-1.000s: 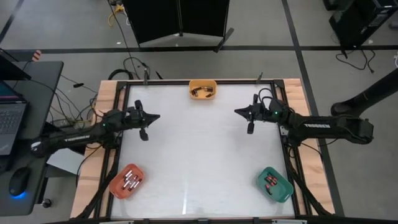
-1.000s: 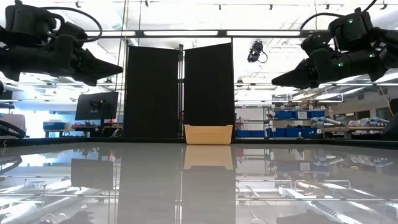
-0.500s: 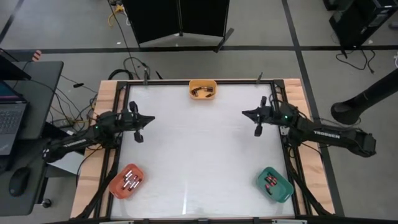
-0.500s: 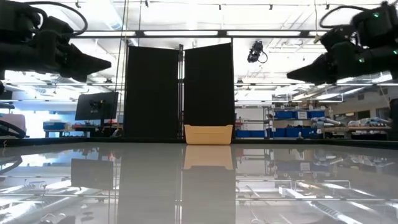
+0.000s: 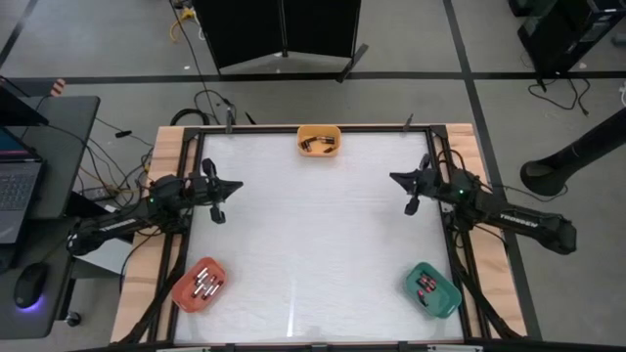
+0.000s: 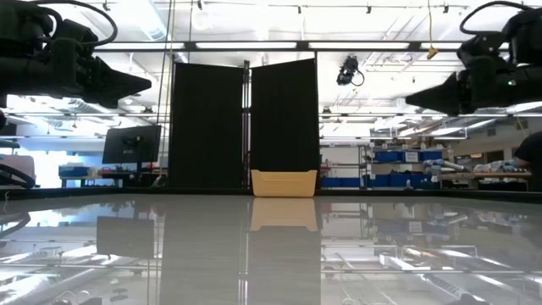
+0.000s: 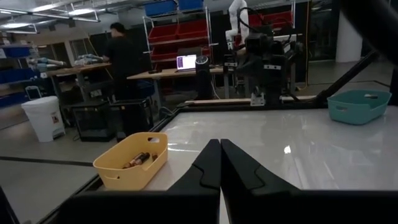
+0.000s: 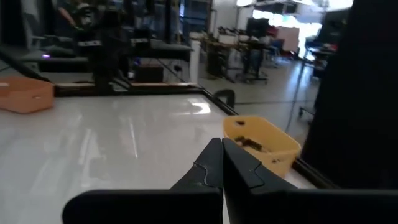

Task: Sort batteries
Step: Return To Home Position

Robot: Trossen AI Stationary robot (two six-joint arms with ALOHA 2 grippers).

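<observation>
White table [image 5: 313, 235], no loose cells visible on it. Left arm [image 5: 117, 217] sits at the left edge and right arm [image 5: 514, 210] at the right, both raised. Yellow bin [image 5: 302, 137] is at the far edge, orange bin [image 5: 182, 291] near-left, green bin [image 5: 450, 293] near-right. Left gripper [image 5: 235, 184] and right gripper [image 5: 394, 176] have fingers pinched together, empty. Batteries [image 5: 206, 286] lie inside the three bins. To home well, I'd retract high, clear of the bins.

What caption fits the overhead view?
Batteries in yellow bin, orange bin and green bin; left gripper and right gripper shut at the sides of the table.
</observation>
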